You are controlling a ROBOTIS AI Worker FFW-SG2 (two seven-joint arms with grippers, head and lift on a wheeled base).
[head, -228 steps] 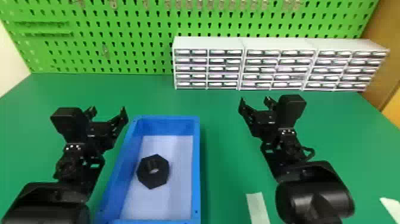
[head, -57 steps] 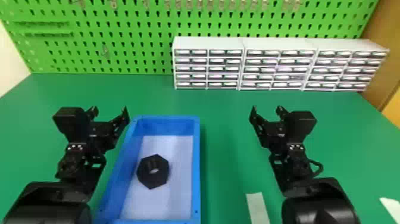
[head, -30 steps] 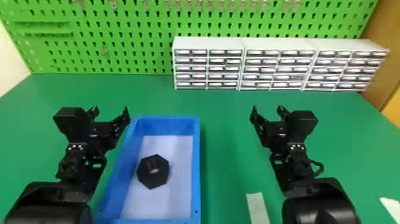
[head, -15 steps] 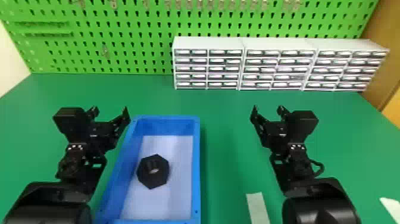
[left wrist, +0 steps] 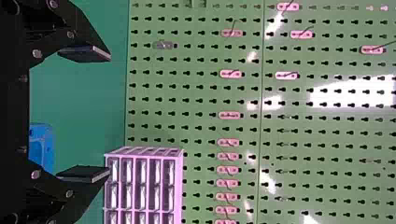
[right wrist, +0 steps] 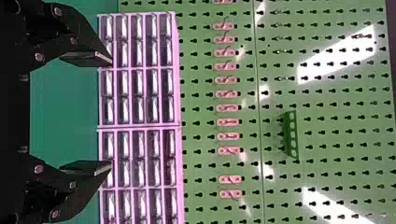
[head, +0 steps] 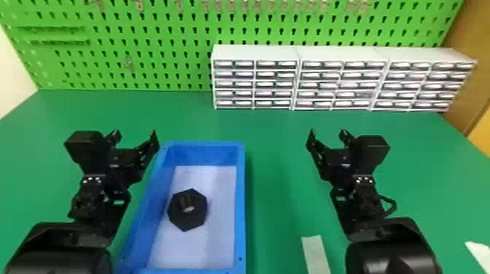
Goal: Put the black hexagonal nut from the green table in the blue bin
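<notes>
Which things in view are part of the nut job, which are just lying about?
Job:
blue bin
black hexagonal nut, inside it
green table
left gripper and right gripper, both open

Just there:
white drawer cabinets, table's far side
green pegboard behind them
pale strip, near side
pale piece, right edge

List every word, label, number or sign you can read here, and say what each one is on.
None can be read.
White drawer units: pale marks on the fronts, too small to tell whether they are labels.
Green pegboard: no words or numbers that I can make out.
Blue bin, black hexagonal nut, pale strip on the table: no readable text.
</notes>
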